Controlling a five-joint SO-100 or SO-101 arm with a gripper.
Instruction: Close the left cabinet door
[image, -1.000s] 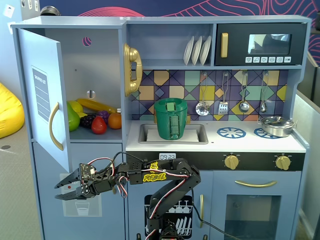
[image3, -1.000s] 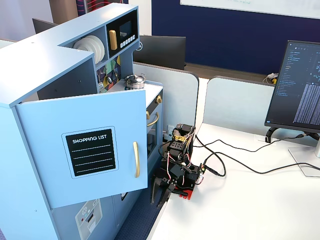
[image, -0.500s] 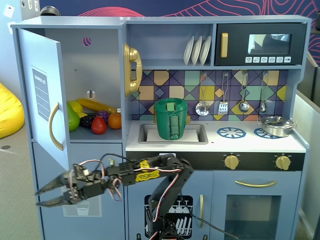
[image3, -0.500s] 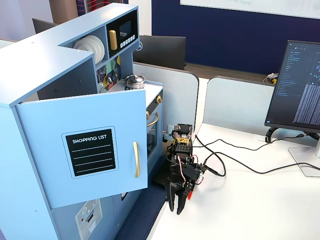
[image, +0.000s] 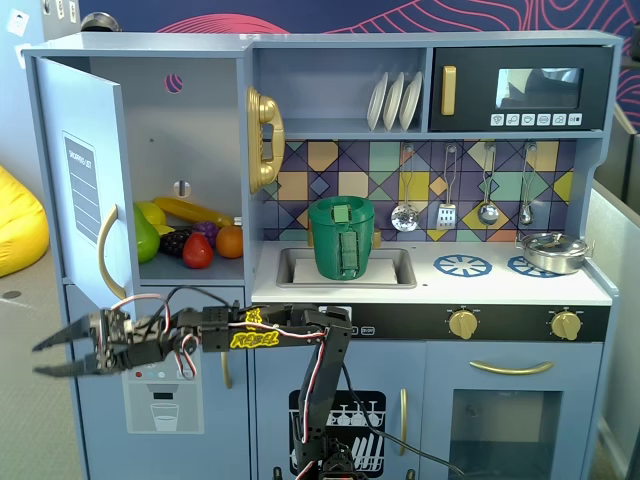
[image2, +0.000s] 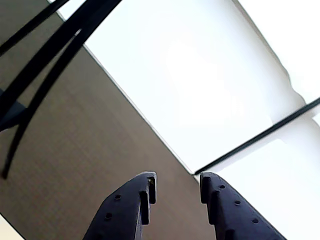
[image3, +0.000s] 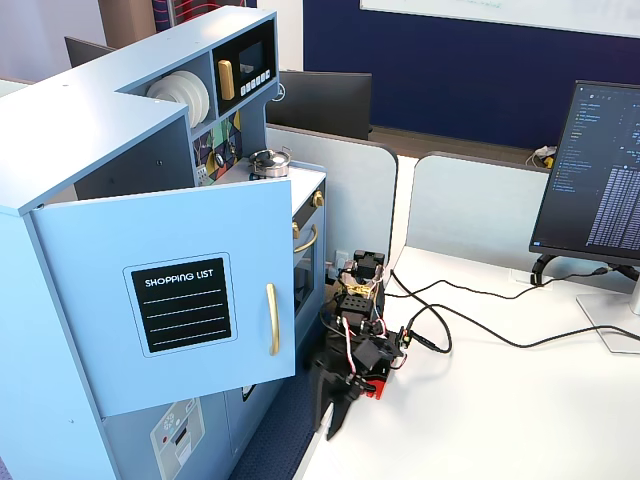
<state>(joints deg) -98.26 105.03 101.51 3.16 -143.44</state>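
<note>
The left cabinet door (image: 85, 180) is light blue and stands swung wide open at the left of the toy kitchen. Its black "SHOPPING LIST" panel (image3: 182, 305) and curved gold handle (image3: 271, 318) face outward. My gripper (image: 60, 355) is open and empty. In a fixed view it reaches left, just below the door's lower edge. It also shows in the other fixed view (image3: 328, 425), low and right of the door's free edge, apart from it. In the wrist view the gripper (image2: 176, 182) shows spread fingertips (image2: 147, 186) against a brown floor and bright panels. The door is out of that view.
Toy fruit (image: 190, 238) lies inside the open cabinet. A lower door with a dispenser graphic (image: 160, 400) is behind my arm. A green pot (image: 341, 237) sits in the sink. A monitor (image3: 600, 170) and cables (image3: 470, 325) are on the white desk.
</note>
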